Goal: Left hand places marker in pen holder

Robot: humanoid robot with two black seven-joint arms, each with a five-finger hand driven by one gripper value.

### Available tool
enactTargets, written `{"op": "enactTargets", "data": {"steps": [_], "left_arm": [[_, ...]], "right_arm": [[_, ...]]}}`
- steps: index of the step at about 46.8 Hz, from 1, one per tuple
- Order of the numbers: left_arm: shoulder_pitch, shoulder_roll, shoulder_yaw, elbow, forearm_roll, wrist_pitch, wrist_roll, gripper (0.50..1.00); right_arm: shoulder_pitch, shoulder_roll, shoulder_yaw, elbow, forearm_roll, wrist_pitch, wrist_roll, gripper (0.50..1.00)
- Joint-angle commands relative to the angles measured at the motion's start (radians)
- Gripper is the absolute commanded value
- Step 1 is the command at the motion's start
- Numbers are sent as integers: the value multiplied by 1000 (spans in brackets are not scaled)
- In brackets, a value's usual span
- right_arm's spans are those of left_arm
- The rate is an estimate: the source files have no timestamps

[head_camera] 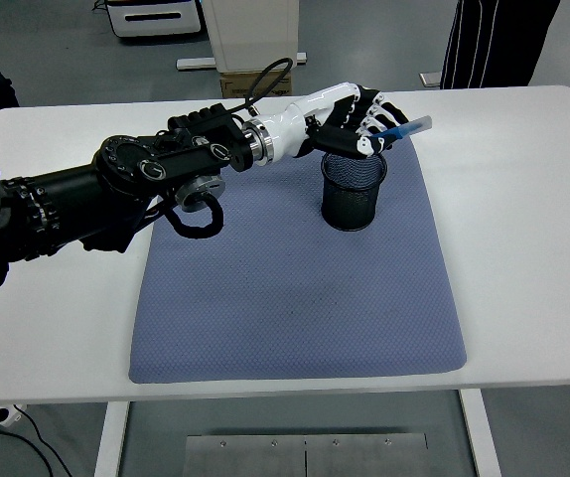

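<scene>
The left hand is loosening around the marker and hovers above the far rim of the pen holder, which stands upright on the blue mat toward the table's far edge, right of centre. The marker lies nearly level, its blue body and pale end projecting from the fingers toward the table's right edge, above the holder's opening and not yet inside it. The step in hand appears to be alignment for insertion: the marker is over the target but is not oriented to drop in. The next move likely calls for tilting the marker toward vertical, centring its lower end over the opening, and letting it drop past the rim from the already loosening fingers. The inner end of the marker is hidden within the grip, so which end carries the cap cannot be determined. The holder's interior is dark and its contents cannot be made out. The right arm is not visible.
</scene>
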Motion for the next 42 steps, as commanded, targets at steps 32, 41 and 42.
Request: {"op": "enactTargets", "data": {"steps": [32,41,42], "left_arm": [[-121,189,-109,1,-23,12,-97,1000],[-17,287,-158,50,-19,14,-100,1000],[-3,298,-166,56,-19,14,-100,1000]], "right_arm": [[0,0,-1,0,0,0,0,1000],[0,0,0,0,0,0,0,1000],[0,0,0,0,0,0,0,1000]]}}
